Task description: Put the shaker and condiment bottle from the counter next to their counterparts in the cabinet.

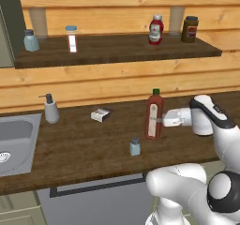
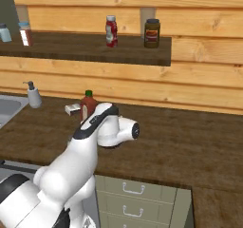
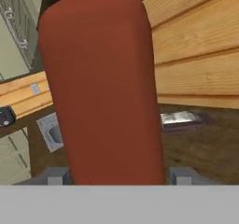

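Note:
The tall red condiment bottle (image 1: 153, 118) (image 2: 87, 106) (image 3: 102, 87) stands upright on the counter. My gripper (image 1: 161, 120) (image 3: 119, 176) reaches it from the right, and its fingertips (image 3: 58, 175) press against both sides of the bottle. The small blue-grey shaker (image 1: 135, 146) stands alone nearer the counter's front edge. On the cabinet's dark board (image 1: 117, 48) (image 2: 95, 51) are the squat red bottle (image 1: 156, 30) (image 2: 111, 31) and, at the far left, the twin shaker (image 1: 31, 40) (image 2: 4, 33).
The shelf also carries a clear jar (image 1: 71, 38) (image 2: 25, 33) and a dark jar (image 1: 190, 29) (image 2: 152, 33). On the counter are a white pump dispenser (image 1: 50, 109) (image 2: 33, 95), a small box (image 1: 101, 114) (image 2: 72, 109) and the sink (image 1: 14, 139) at left.

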Controlling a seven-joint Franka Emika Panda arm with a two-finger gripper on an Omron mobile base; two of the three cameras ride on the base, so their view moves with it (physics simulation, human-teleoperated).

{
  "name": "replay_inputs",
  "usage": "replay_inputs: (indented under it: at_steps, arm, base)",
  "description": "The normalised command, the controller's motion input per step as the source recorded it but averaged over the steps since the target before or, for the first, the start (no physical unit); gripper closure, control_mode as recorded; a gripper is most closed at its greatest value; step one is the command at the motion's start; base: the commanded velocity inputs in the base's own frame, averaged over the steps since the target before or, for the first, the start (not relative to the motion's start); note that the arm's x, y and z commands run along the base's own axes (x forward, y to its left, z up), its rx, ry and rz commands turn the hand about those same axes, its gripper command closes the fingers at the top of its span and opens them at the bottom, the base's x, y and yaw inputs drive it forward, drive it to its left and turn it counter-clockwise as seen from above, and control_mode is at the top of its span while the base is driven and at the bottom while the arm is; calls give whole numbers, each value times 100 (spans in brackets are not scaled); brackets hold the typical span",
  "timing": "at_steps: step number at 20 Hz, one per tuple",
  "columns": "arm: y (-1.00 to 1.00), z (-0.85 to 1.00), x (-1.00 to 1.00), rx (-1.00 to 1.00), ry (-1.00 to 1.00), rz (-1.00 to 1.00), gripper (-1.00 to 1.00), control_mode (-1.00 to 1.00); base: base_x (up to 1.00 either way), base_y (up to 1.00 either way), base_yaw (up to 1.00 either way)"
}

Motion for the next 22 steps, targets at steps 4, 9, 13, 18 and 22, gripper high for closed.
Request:
replay_inputs:
  at_steps: [4, 9, 13, 18, 22]
  arm:
    - [0, 79, -2, 3, -10, -1, 100, -100]
    - [0, 82, -11, 0, -20, -3, 100, -100]
    - [0, 100, -22, -3, -26, -7, 100, -100]
    - [0, 100, -23, -8, -31, -2, 100, -100]
    - [0, 96, -4, -13, -28, -1, 100, -100]
  base:
    - [0, 0, 0]
    - [0, 0, 0]
    - [0, 0, 0]
    - [0, 0, 0]
    - [0, 0, 0]
